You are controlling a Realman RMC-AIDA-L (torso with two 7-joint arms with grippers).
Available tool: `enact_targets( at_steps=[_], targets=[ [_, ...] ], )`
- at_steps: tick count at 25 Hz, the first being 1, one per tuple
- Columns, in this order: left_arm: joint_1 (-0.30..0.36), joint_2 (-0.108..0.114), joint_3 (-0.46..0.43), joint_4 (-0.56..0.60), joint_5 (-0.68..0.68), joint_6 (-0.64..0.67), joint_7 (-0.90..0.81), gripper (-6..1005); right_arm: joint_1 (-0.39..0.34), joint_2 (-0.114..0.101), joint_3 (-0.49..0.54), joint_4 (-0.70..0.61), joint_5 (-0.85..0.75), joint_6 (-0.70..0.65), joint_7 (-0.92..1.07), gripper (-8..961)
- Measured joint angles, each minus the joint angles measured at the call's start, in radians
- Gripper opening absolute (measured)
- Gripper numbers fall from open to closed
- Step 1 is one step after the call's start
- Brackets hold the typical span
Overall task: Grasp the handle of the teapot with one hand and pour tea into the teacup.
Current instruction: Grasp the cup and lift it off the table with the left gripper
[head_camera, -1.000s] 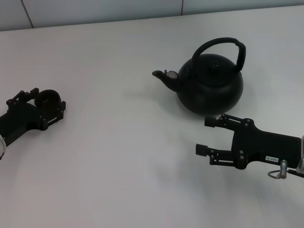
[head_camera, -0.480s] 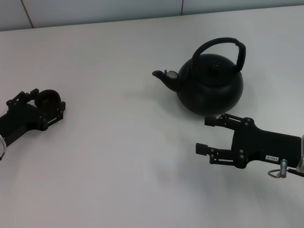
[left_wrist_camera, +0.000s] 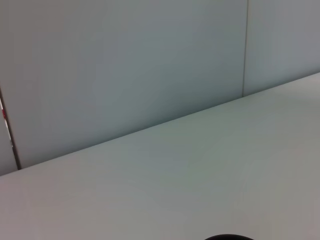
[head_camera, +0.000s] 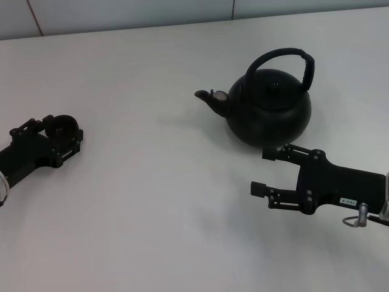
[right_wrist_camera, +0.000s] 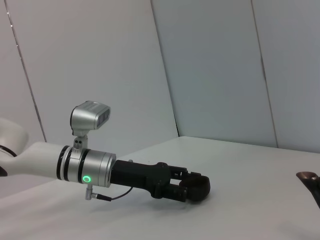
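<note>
The matte black teapot point(head_camera: 270, 109) stands at the back right of the white table, spout point(head_camera: 209, 97) pointing left and arched handle point(head_camera: 285, 56) upright over the lid. My right gripper point(head_camera: 262, 173), the one with the white label, lies open just in front of the teapot, apart from it, with nothing between its fingers. At the far left, the small black teacup point(head_camera: 61, 123) sits between the fingers of my left gripper point(head_camera: 62, 129), which is closing on it. The right wrist view shows that left gripper point(right_wrist_camera: 192, 186) with the teacup point(right_wrist_camera: 199, 186) at its tip, and the spout point(right_wrist_camera: 310, 179) at the picture's edge.
The white table point(head_camera: 152, 201) runs back to a grey panelled wall point(head_camera: 121, 12). Bare tabletop lies between the two grippers. A dark curved rim point(left_wrist_camera: 229, 237) shows at the edge of the left wrist view.
My left gripper has shifted very slightly with the teacup. The right gripper and the teapot have not moved.
</note>
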Motion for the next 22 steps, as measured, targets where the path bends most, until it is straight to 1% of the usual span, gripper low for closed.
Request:
enact_targets(
  at_steps=[5, 8, 11, 13, 22],
  targets=[
    [0.0, 0.001, -0.002, 0.0, -0.004, 0.044, -0.017, 697, 0.0, 0.0, 0.0, 0.001, 0.0, 0.0, 0.0, 825],
    [-0.002, 0.003, 0.008, 0.003, 0.0, 0.099, -0.045, 700, 0.0, 0.0, 0.0, 0.001, 0.0, 0.0, 0.0, 825],
    [-0.013, 0.003, 0.045, 0.008, 0.001, 0.16, -0.061, 703, 0.0, 0.0, 0.0, 0.003, 0.0, 0.0, 0.0, 825],
    [-0.021, 0.003, 0.067, 0.008, 0.001, 0.173, -0.07, 705, 0.001, 0.0, 0.0, 0.003, 0.0, 0.0, 0.0, 825],
    [-0.08, -0.004, 0.181, -0.009, 0.001, 0.189, -0.081, 715, 0.002, 0.0, 0.0, 0.002, 0.0, 0.0, 0.0, 826]
  ],
)
